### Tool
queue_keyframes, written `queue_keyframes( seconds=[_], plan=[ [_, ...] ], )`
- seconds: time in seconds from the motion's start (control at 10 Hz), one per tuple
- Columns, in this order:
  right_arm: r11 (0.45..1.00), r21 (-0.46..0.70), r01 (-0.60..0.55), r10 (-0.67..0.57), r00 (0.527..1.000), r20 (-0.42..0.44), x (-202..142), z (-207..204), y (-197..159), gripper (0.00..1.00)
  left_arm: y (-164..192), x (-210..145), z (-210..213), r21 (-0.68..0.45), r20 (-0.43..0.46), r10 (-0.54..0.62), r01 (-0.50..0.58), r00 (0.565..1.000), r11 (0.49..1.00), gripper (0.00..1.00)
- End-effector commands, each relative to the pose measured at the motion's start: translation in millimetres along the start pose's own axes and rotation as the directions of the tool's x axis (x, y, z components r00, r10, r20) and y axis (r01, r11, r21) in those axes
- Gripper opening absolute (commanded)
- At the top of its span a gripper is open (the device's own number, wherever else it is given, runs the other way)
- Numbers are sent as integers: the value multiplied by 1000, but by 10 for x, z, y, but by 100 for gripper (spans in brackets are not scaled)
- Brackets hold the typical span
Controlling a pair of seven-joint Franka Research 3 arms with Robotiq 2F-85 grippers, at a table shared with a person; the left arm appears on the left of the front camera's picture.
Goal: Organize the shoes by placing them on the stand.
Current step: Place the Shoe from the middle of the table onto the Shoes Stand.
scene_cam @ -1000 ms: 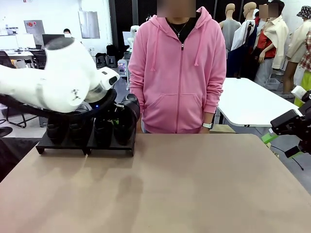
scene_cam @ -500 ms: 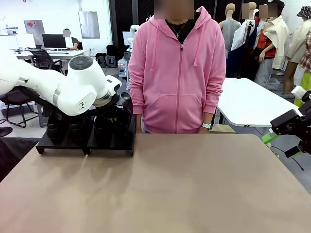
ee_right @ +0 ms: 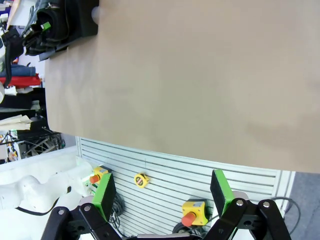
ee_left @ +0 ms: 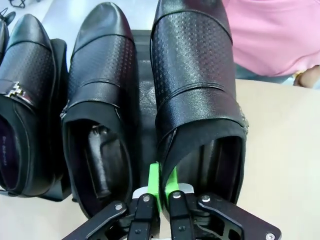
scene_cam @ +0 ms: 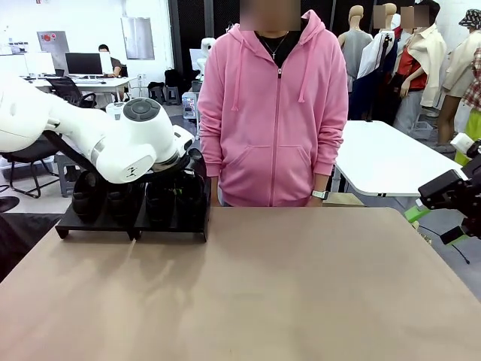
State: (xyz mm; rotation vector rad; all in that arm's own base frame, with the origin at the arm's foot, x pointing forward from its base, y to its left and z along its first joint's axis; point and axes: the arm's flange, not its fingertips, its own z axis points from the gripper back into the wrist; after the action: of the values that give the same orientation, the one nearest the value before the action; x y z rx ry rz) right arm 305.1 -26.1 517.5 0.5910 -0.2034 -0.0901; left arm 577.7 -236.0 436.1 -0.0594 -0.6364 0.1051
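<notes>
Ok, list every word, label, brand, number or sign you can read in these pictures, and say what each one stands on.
No text here can be read.
Insole print inside the leftmost shoe in the left wrist view: small pale lettering, too blurred to read.
Red-and-white sign on the far wall in the front view: too small to read.
Round mark on the left arm's joint cap: a blurred emblem, no letters legible.

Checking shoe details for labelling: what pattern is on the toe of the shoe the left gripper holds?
Glossy black with fine dotted perforations, clearest in the left wrist view: shoe, left gripper.
</notes>
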Motion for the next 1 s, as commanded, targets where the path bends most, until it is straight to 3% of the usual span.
queue_keyframes(
  seconds=[0.0,0.1,0.5,0.7,0.9],
  plan=[
    [999,30,-21,21,1000,1,21,17,-11,100,-28,42,-5,26,45,30,-31,999,999,84],
    [999,30,-21,21,1000,1,21,17,-11,100,-20,37,-10,29,40,31,-32,999,999,100],
    [999,30,-21,21,1000,1,21,17,-11,100,-30,-24,404,14,-31,12,-12,999,1000,100],
    [999,30,-21,21,1000,1,21,17,-11,100,-19,-156,889,-10,-116,-27,26,993,1000,100],
    [999,30,-21,21,1000,1,21,17,-11,100,123,-455,1530,-141,-226,-105,74,968,987,100]
  ],
)
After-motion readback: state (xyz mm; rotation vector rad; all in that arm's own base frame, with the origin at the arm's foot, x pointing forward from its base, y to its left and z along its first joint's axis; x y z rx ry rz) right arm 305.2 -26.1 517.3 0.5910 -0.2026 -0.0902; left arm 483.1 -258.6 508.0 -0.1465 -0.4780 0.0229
